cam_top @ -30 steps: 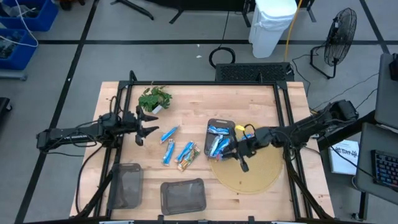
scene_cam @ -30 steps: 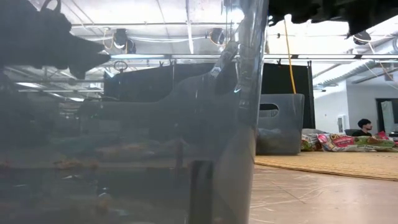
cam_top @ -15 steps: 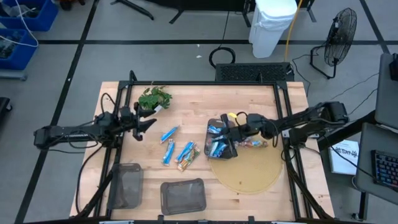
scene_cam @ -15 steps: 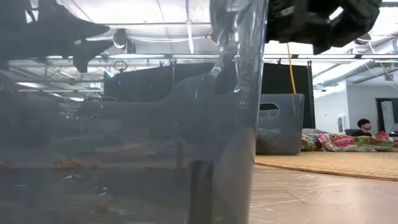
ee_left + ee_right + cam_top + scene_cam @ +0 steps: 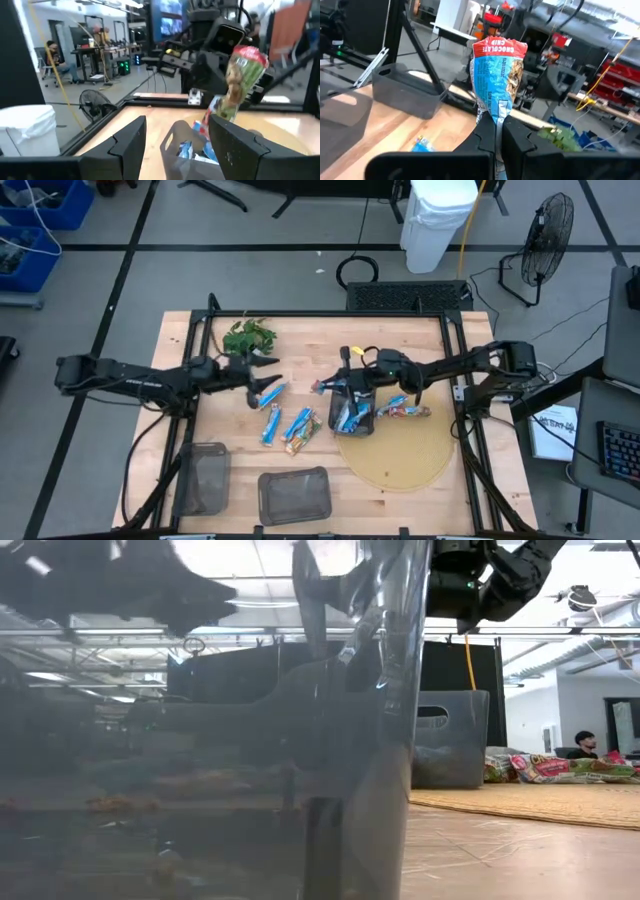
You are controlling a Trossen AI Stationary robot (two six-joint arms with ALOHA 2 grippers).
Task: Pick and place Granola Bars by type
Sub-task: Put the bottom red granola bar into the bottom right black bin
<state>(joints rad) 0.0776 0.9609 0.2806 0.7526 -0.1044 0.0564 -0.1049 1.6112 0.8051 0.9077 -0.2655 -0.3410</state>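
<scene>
My right fingers are pressed together on the end of a blue chocolate chip granola bar, lifted above the tabletop beside the dark tray of bars. My left fingers stand spread, empty, above the loose blue bars.

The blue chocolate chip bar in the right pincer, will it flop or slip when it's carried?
The bar stands upright above the shut right pincer, so it is probably fairly stiff. It is pinched only by its crimped end, so the glossy wrapper might slip.
</scene>
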